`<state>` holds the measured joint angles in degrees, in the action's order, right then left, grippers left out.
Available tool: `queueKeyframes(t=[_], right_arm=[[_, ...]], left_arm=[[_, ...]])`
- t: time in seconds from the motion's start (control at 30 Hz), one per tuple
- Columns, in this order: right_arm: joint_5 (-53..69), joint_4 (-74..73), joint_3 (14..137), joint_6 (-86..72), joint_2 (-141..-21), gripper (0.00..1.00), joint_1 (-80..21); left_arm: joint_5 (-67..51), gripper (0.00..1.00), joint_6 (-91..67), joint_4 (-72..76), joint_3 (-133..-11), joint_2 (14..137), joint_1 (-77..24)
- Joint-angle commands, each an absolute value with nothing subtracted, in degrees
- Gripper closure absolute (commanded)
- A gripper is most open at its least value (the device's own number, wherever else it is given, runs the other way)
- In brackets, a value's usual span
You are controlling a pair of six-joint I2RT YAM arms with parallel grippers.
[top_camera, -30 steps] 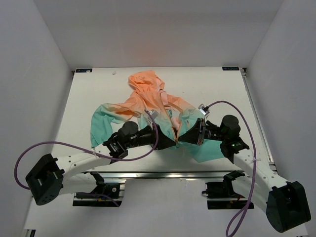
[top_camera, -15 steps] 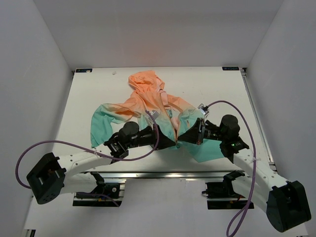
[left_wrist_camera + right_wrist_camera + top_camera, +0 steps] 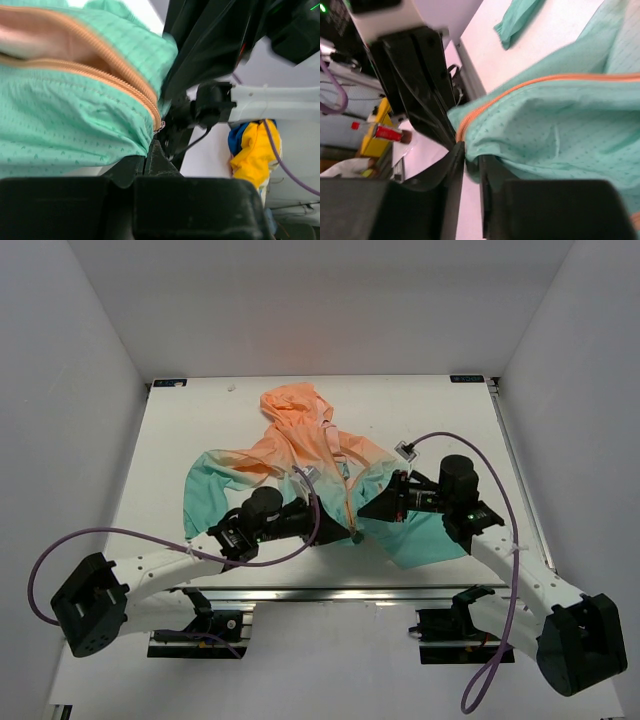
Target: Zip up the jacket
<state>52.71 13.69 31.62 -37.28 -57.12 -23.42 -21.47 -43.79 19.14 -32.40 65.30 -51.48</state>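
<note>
The jacket [image 3: 290, 445] lies flat on the white table, peach hood at the far end and teal hem toward me. Its orange front zipper [image 3: 349, 502] runs down to the hem between my grippers. My left gripper [image 3: 352, 534] is shut on the teal hem at the zipper's bottom end; in the left wrist view the jaws [image 3: 148, 150] pinch the fabric [image 3: 75, 120] just below the zipper [image 3: 115, 82]. My right gripper [image 3: 364, 512] is right beside it, slightly open around a fold of teal fabric [image 3: 560, 120] next to the zipper [image 3: 530, 82]; the jaws [image 3: 471, 162] stand nearly closed.
The table [image 3: 200, 410] has white walls on three sides. A metal rail [image 3: 340, 592] runs along the near edge. Purple cables [image 3: 500, 490] loop off both arms. A yellow and blue cloth [image 3: 250, 145] lies off the table.
My right gripper has barely moved and is still right beside the left gripper. The left gripper has shifted slightly nearer. The zipper gap near the hem looks narrower.
</note>
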Motion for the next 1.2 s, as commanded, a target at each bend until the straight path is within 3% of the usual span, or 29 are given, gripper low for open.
queueKeyframes(t=[0.0, 0.1, 0.13, 0.27, 0.43, 0.67, 1.17], right_arm=[[50.3, 8.8, 36.7, -31.2, -56.3, 0.75, -22.7], [51.5, 0.9, 37.4, -25.5, -56.2, 0.62, -22.7], [51.3, -4.1, 38.3, -23.0, -56.3, 0.39, -22.6], [46.3, -12.8, 39.4, -17.3, -54.6, 0.25, -22.7], [37.4, -22.8, 43.0, -10.8, -47.5, 0.24, -22.9], [39.8, -27.8, 44.4, -10.3, -42.7, 0.18, -25.0], [46.8, -13.1, 39.8, -14.8, -48.9, 0.18, -36.2]], left_arm=[[-21.1, 1.00, -44.4, 10.3, -33.0, 64.2, -52.2], [-19.0, 1.00, -46.7, 9.9, -33.8, 64.0, -52.2], [-18.2, 1.00, -47.2, 10.2, -33.5, 63.8, -52.2], [-17.1, 1.00, -49.7, 10.4, -34.0, 63.8, -52.2], [-15.8, 1.00, -51.2, 6.7, -37.1, 64.9, -52.2], [-16.9, 1.00, -53.6, 5.7, -39.6, 66.8, -52.3], [-19.5, 1.00, -54.8, 8.9, -39.2, 68.3, -52.2]])
